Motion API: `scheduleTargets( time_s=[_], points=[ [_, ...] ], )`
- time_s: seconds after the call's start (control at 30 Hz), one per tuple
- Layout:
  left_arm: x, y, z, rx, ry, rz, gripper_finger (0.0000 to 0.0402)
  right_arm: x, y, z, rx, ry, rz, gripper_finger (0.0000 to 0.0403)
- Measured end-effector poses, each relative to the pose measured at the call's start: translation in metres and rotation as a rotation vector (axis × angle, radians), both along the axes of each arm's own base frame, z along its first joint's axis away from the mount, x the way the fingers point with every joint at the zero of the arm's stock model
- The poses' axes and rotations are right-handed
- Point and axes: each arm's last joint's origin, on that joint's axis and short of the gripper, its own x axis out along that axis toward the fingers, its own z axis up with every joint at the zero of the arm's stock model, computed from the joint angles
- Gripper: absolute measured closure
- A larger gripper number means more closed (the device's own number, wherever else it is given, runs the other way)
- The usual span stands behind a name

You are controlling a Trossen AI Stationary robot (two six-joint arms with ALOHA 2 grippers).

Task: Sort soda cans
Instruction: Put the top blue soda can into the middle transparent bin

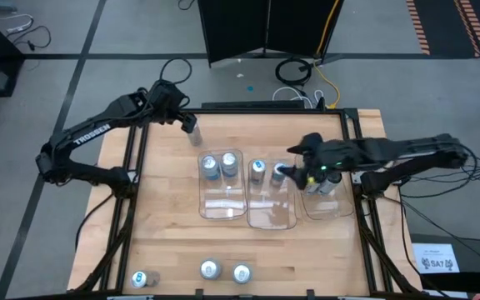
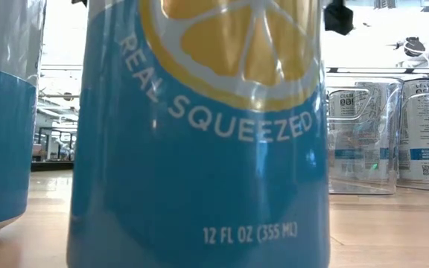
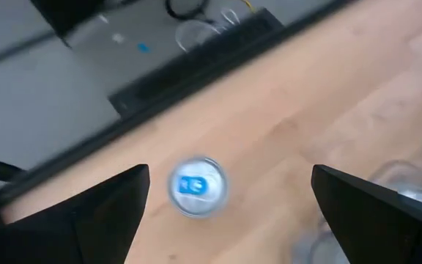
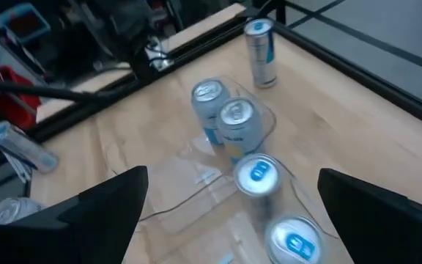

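on the pale wooden table (image 1: 173, 242) three clear rectangular plastic trays stand side by side near the middle. the left tray (image 1: 221, 200) holds two silver-white cylindrical soda cans with silver tops (image 1: 218, 165) at its far end, touching each other. the middle tray (image 1: 271, 208) holds two cans with blue marks on their tops (image 1: 258, 169), one at the far end and another just beside the right gripper. the right tray (image 1: 327, 204) has cans too, mostly hidden under the arm (how many cannot be told).

the left gripper (image 1: 183, 119) hangs at the far left part of the table with its dark fingers (image 3: 101, 209) spread wide and nothing between them; a lone slim silver can with a blue tab (image 1: 193, 132) stands upright just below it, apart from the trays, and it sits between the fingers in the wrist view.

the right gripper (image 1: 294, 171) hovers over the middle tray, its fingers (image 4: 101, 205) also spread wide and grasping nothing.

along the near edge three more upright cans (image 1: 209, 269) stand in a loose row, well apart from the trays. a blue can with a lemon picture (image 2: 199, 149) fills the low view.
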Motion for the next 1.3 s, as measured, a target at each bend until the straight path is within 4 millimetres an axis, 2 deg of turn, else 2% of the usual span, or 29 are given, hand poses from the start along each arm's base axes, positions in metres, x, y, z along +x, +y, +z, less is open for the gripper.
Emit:
scheduleTargets(
  time_s=[0.17,0.33,0.6,1.0,1.3],
  points=[
    [0.006,0.009,-0.017,-0.15,0.023,0.012,0.0013,-0.033,-0.004,-0.004,0.034,-0.063,-0.017,0.0012],
    [0.017,0.016,-0.036,-0.235,0.08,0.049,0.0013,-0.045,-0.006,-0.005,0.032,-0.088,-0.014,0.0012],
    [0.027,0.026,-0.056,-0.295,0.131,0.084,0.0013,-0.047,-0.006,-0.004,-0.03,-0.075,0.02,0.0012],
    [0.026,0.039,-0.059,-0.242,0.138,0.149,0.0013,-0.047,-0.006,-0.006,-0.057,-0.044,0.036,0.0012],
    [0.034,0.05,-0.079,-0.281,0.189,0.164,0.0013,-0.048,-0.006,-0.006,-0.061,-0.041,0.038,0.0012]
  ],
)
